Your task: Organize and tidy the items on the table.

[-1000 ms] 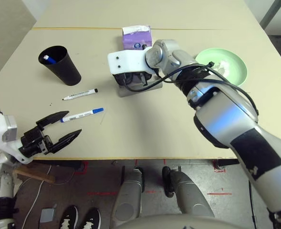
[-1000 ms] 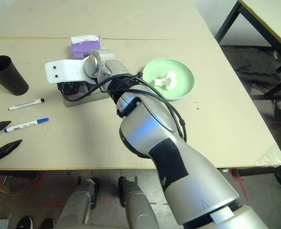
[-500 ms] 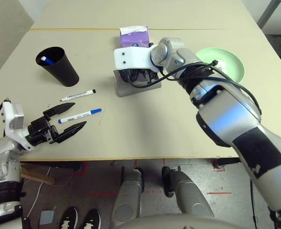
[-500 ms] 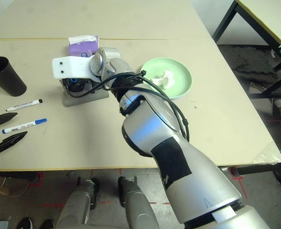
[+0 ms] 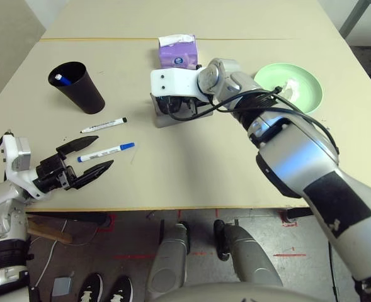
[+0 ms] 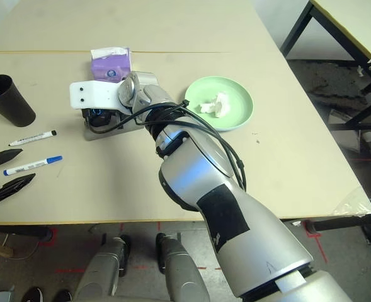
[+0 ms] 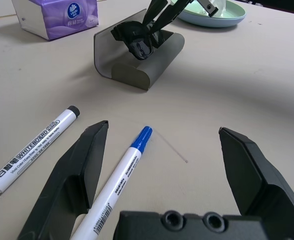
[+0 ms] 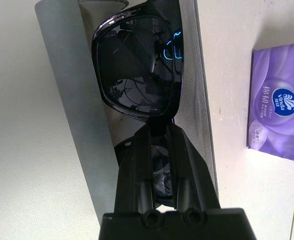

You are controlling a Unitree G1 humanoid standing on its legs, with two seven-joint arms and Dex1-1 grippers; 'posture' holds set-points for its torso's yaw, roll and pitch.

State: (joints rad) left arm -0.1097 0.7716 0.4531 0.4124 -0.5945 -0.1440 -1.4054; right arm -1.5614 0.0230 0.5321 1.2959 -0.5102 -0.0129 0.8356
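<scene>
Near the robot, the left gripper was wide open and had slid closer to the blue-capped marker, so that pickup looked next. The black-capped marker lay just past it. Farther off, the right gripper kept pinching the sunglasses and held them in the open grey case, so they were almost put away.

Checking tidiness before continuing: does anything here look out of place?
Two whiteboard markers, black-capped and blue-capped, lie loose on the table beside the black cup, which already holds another blue-capped marker.
</scene>
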